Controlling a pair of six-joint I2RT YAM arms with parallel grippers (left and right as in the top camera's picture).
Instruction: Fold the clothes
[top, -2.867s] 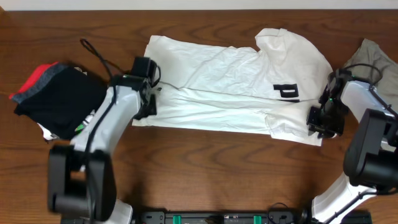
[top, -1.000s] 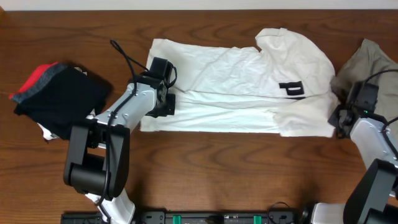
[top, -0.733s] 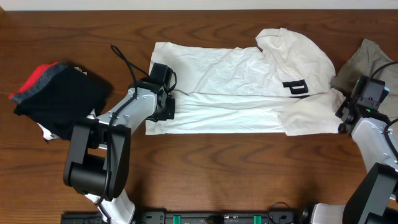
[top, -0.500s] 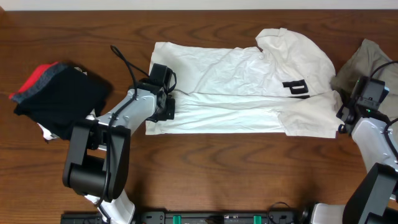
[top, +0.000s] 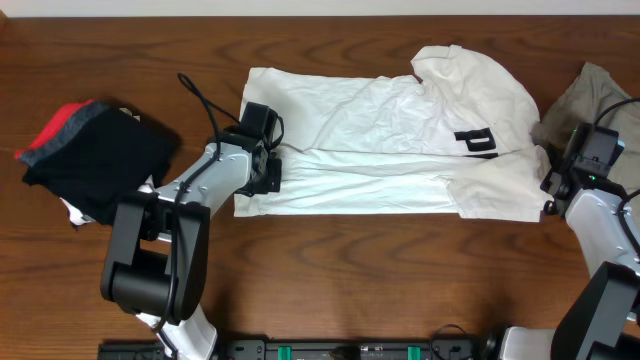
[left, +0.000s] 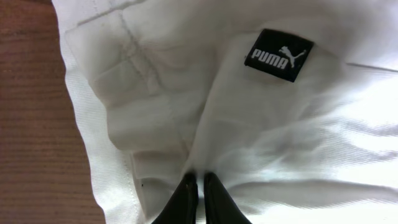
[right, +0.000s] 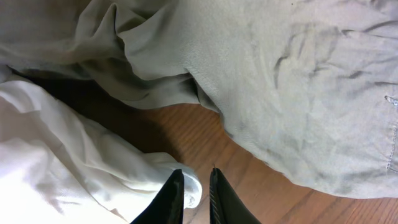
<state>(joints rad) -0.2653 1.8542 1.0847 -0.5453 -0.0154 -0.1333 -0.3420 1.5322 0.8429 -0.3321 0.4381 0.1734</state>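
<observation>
The white T-shirt (top: 380, 140) lies spread flat across the middle of the table, with part of its black lettering (top: 475, 142) showing. My left gripper (top: 268, 176) is at the shirt's left edge. In the left wrist view it (left: 198, 182) is shut on a fold of the white fabric (left: 155, 93), below a small black PUMA label (left: 278, 56). My right gripper (top: 548, 196) is at the shirt's lower right corner. In the right wrist view it (right: 196, 180) is partly open near that white corner (right: 74, 162). The khaki-grey garment (right: 298, 74) lies just beyond it.
The khaki-grey garment (top: 600, 95) is bunched at the table's right edge. A black and red pile of clothes (top: 90, 155) lies at the far left. A black cable (top: 205, 100) loops from the left arm. Bare wood runs along the front of the table (top: 350, 270).
Both grippers have pulled the shirt to the right and drawn it flatter, the right one ending by the khaki garment. Over the last half second little moved.
</observation>
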